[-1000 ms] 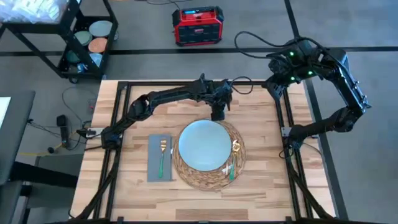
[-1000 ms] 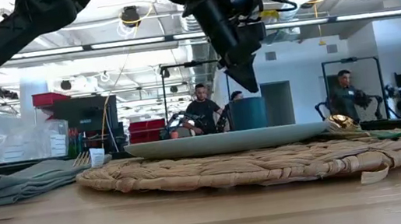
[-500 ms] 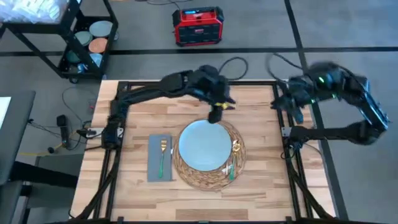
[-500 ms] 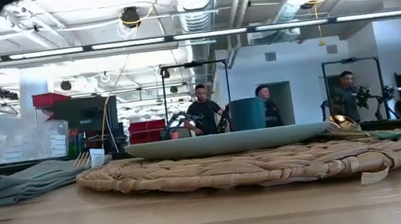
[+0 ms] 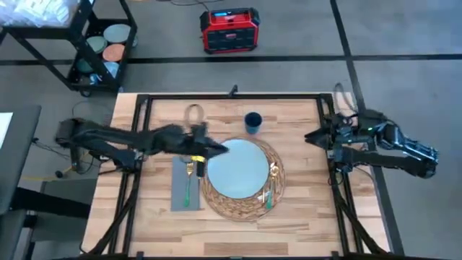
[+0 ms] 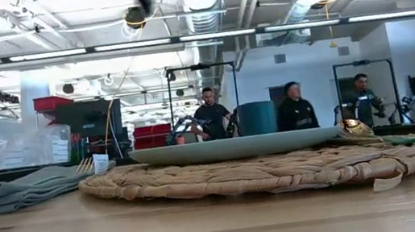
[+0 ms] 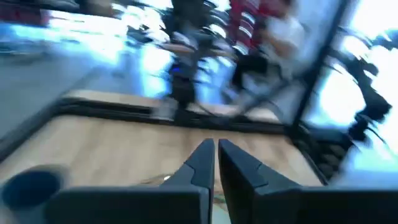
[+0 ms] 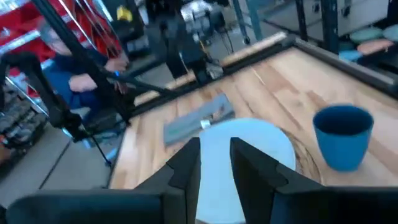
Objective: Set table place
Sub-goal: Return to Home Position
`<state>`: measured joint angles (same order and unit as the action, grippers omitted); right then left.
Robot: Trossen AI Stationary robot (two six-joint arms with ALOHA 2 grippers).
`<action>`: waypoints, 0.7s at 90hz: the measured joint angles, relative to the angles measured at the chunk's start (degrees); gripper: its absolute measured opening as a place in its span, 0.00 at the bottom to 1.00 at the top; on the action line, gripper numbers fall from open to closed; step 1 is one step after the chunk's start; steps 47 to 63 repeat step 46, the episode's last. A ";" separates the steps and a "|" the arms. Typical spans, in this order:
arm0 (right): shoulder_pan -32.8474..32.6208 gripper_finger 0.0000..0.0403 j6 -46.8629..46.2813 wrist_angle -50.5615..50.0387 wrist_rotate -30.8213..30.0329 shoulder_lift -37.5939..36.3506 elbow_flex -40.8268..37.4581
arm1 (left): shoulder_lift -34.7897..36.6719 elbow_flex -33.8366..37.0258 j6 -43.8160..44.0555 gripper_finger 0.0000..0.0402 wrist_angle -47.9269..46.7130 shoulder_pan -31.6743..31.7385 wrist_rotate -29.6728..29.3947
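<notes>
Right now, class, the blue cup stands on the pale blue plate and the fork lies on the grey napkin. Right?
No. The high view shows the cup on the bare table beyond the mat, not on the plate. The fork does lie on the napkin.

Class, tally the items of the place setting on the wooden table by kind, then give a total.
Woven mat: 1
Plate: 1
Napkin: 1
Cup: 1
Green-handled cutlery: 2 (fork on the napkin, another piece on the mat)
Total: 6
</notes>
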<state>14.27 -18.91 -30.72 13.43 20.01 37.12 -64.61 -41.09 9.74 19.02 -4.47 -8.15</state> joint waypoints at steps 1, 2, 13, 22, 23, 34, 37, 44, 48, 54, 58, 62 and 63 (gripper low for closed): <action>-0.13 0.19 0.25 0.51 0.01 0.00 -0.50 | 1.05 1.03 0.35 0.02 0.30 -0.37 -1.07; -0.26 0.19 0.51 1.10 0.02 0.00 -1.00 | 2.10 1.99 0.63 0.02 0.43 -0.73 -2.08; -1.59 0.19 3.23 10.19 -0.21 -0.96 -7.83 | 12.00 10.08 1.72 0.01 1.12 -3.88 -12.38; -1.99 0.19 1.87 13.80 -1.80 -3.12 -13.21 | 18.65 14.96 2.07 0.01 0.94 -5.76 -19.15; -1.98 0.19 1.55 13.87 -1.96 -3.45 -13.68 | 19.29 15.44 2.07 0.01 0.91 -5.92 -19.52; -1.91 0.19 -0.15 12.76 -3.19 -7.94 -16.66 | 25.07 19.98 2.60 0.00 -2.38 -6.56 -23.69; -1.91 0.19 -0.16 12.63 -3.36 -9.48 -17.06 | 26.43 21.02 3.09 0.00 -3.62 -6.55 -24.72; -1.91 0.19 -0.07 10.91 -4.79 -13.20 -17.53 | 29.56 23.28 3.93 0.00 -5.97 -6.52 -26.75; -1.91 0.19 -0.07 10.91 -4.79 -13.20 -17.53 | 29.60 23.31 3.95 0.00 -5.99 -6.52 -26.77; -1.91 0.19 -0.07 10.91 -4.79 -13.20 -17.53 | 29.60 23.31 3.95 0.00 -5.99 -6.52 -26.77; -1.91 0.19 -0.07 10.91 -4.79 -13.20 -17.53 | 29.60 23.31 3.95 0.00 -5.99 -6.52 -26.77; -1.91 0.19 -0.07 10.91 -4.79 -13.20 -17.53 | 29.60 23.31 3.95 0.00 -5.99 -6.52 -26.77; -1.91 0.19 -0.07 10.91 -4.79 -13.20 -17.53 | 29.60 23.31 3.95 0.00 -5.99 -6.52 -26.77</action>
